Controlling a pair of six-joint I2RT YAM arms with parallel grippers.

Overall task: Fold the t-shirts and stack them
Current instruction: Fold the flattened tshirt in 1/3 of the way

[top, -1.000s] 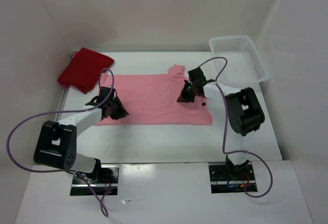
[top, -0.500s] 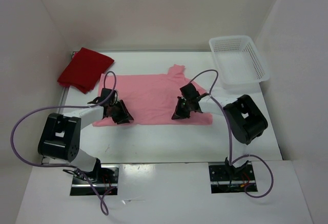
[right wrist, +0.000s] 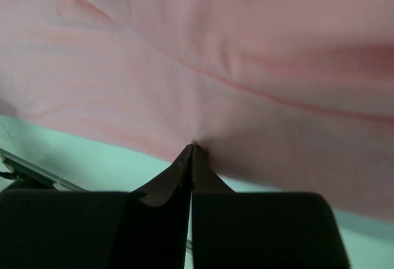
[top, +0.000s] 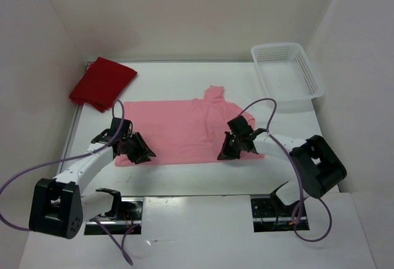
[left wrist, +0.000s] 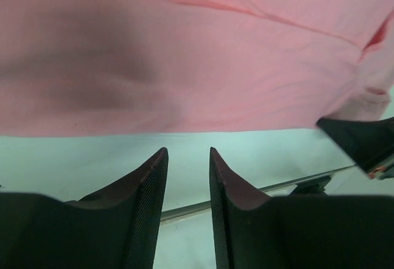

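Two t-shirts are showing. The pink t-shirt [top: 178, 127] is lying spread across the middle of the counter [top: 184, 81], and the dark red t-shirt [top: 101, 83] is sitting folded at the far left corner. The right claw [right wrist: 192, 147] is pinching the pink shirt's near hem and hiding that corner from above. The left claw [left wrist: 188, 153] is standing narrowly parted, gripping nothing, just short of the hem. One white mesh basket [top: 278, 46] is occupying the far right corner.

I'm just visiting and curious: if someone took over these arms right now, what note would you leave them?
Left gripper: open, empty, just short of the near edge of the pink shirt.
Right gripper: shut on that edge.
Pink shirt lies spread flat, unfolded; dark red shirt looks folded at the far left.
Left to do: fold the pink one and stack it. No third shirt in view.
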